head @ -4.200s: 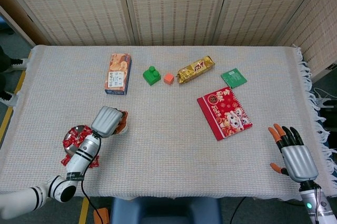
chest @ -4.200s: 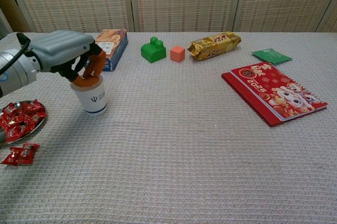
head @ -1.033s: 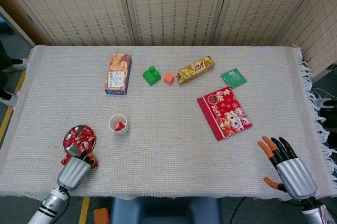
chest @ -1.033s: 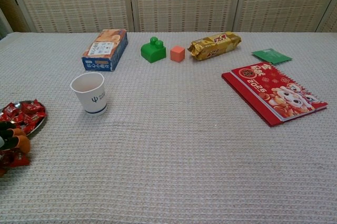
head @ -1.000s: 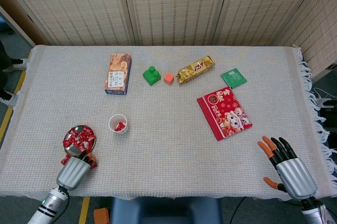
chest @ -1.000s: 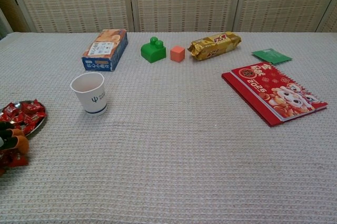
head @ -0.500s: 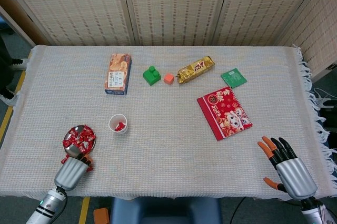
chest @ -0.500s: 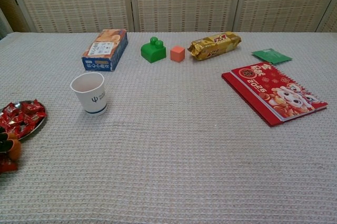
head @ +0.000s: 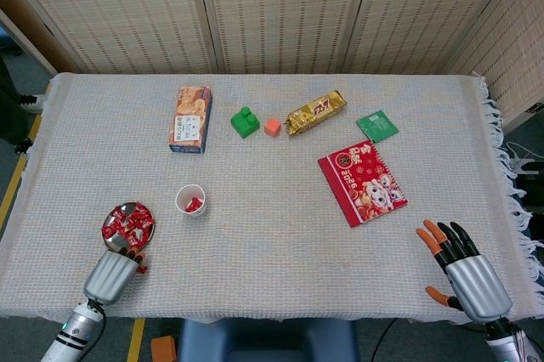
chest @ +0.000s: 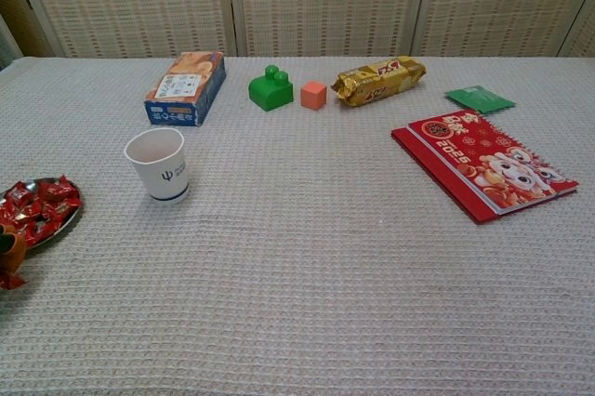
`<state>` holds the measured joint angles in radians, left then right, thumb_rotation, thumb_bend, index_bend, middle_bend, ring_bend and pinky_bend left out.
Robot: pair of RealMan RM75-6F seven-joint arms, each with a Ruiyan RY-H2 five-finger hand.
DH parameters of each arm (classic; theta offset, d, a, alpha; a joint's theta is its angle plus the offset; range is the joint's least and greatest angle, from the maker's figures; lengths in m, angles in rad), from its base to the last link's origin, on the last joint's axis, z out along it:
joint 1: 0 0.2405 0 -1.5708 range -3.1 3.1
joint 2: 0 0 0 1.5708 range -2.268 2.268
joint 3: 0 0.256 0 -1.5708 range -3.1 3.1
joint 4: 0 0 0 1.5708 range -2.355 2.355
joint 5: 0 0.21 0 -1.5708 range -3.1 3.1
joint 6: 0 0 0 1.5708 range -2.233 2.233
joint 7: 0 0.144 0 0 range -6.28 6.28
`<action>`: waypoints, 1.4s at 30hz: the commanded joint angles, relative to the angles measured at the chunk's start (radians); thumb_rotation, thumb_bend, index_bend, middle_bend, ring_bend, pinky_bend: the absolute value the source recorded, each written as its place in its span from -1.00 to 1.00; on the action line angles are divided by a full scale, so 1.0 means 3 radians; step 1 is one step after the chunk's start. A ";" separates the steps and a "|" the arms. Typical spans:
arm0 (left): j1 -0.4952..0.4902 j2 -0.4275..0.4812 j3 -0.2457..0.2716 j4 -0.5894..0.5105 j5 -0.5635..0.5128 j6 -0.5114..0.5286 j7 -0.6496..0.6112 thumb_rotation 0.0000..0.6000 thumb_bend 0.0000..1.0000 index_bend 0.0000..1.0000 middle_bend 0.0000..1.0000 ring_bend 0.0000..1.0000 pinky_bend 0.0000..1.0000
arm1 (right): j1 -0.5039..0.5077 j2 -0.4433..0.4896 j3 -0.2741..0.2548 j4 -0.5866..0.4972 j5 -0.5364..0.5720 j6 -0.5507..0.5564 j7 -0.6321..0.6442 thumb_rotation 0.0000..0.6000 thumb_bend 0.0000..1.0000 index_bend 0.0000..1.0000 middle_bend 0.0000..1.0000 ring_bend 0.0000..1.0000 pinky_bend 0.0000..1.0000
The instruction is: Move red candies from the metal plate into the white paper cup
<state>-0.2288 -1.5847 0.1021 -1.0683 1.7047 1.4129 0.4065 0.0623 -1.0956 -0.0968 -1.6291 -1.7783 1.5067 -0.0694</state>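
The metal plate [head: 119, 212] [chest: 61, 222] sits near the front left and holds several red candies [head: 127, 224] [chest: 37, 207]. To its right stands the white paper cup [head: 189, 200] [chest: 160, 165], upright, with a red candy showing inside in the head view. My left hand [head: 110, 275] is at the table's front edge just below the plate, its dark fingertips [head: 129, 253] curled down beside a loose red candy [head: 141, 268]. Whether it grips anything is hidden. The chest view shows only an orange fingertip [chest: 6, 244] of it. My right hand [head: 467, 270] hovers at the front right, fingers spread, holding nothing.
At the back lie a snack box [head: 189, 118], a green block [head: 245, 121], an orange cube [head: 272, 127], a gold snack packet [head: 315, 111] and a green sachet [head: 376, 126]. A red booklet [head: 362, 181] lies right of centre.
My left hand has slid back from the cup toward the front table edge, almost leaving the chest view. The right hand has shifted a little; the cup and plate have not moved.
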 commanded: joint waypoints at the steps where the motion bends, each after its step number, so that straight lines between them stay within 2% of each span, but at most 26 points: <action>1: -0.0019 0.0051 -0.0029 -0.0102 0.0055 0.0094 -0.0019 1.00 0.52 0.49 0.46 0.29 1.00 | 0.0002 0.0002 0.0004 0.0002 0.0006 -0.0004 0.0009 1.00 -0.91 -1.00 -1.00 -1.00 -1.00; 8: -0.0175 0.0227 -0.0178 -0.0598 0.0072 0.0063 0.0053 1.00 0.55 0.49 0.46 0.30 1.00 | 0.0021 0.0003 0.0028 0.0005 0.0057 -0.0044 0.0022 1.00 -0.91 -1.00 -1.00 -1.00 -1.00; 11: -0.0306 0.0247 -0.0310 -0.0821 0.0049 -0.0011 0.0051 1.00 0.55 0.49 0.46 0.30 1.00 | 0.0030 -0.0003 0.0041 0.0001 0.0088 -0.0070 0.0011 1.00 -0.91 -1.00 -1.00 -1.00 -1.00; 14: -0.0506 0.0187 -0.0517 -0.0981 -0.0045 -0.0181 0.0049 1.00 0.55 0.49 0.46 0.29 1.00 | 0.0042 -0.0014 0.0051 -0.0004 0.0119 -0.0108 -0.0016 1.00 -0.91 -1.00 -1.00 -1.00 -1.00; 19: -0.0874 0.0021 -0.0859 -0.0955 -0.0293 -0.0578 0.0198 1.00 0.54 0.49 0.46 0.29 1.00 | 0.0048 -0.0019 0.0075 -0.0011 0.0181 -0.0136 -0.0035 1.00 -0.91 -1.00 -1.00 -1.00 -1.00; 24: -0.1149 -0.0146 -0.1053 -0.0822 -0.0511 -0.0855 0.0376 1.00 0.54 0.49 0.46 0.29 1.00 | 0.0044 -0.0013 0.0097 -0.0012 0.0238 -0.0142 -0.0036 1.00 -0.91 -1.00 -1.00 -1.00 -1.00; 30: -0.1324 -0.0312 -0.1116 -0.0510 -0.0645 -0.0957 0.0476 1.00 0.51 0.42 0.44 0.28 0.94 | 0.0041 -0.0003 0.0117 -0.0015 0.0296 -0.0153 -0.0029 1.00 -0.91 -1.00 -1.00 -1.00 -1.00; 37: -0.1350 -0.0251 -0.1008 -0.0443 -0.0707 -0.1017 0.0546 1.00 0.15 -0.10 0.08 -0.07 0.50 | 0.0051 -0.0009 0.0131 -0.0016 0.0324 -0.0175 -0.0039 1.00 -0.91 -1.00 -1.00 -1.00 -1.00; 42: -0.1339 -0.0126 -0.0956 -0.0587 -0.0766 -0.1034 0.0592 1.00 0.08 -0.30 -0.08 -0.18 0.44 | 0.0058 -0.0018 0.0132 -0.0020 0.0324 -0.0188 -0.0054 1.00 -0.91 -1.00 -1.00 -1.00 -1.00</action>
<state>-0.6321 -1.6333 -0.1904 -1.2298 1.4807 1.1037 0.5792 0.0797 -1.1005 -0.0574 -1.6353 -1.6813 1.4504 -0.0852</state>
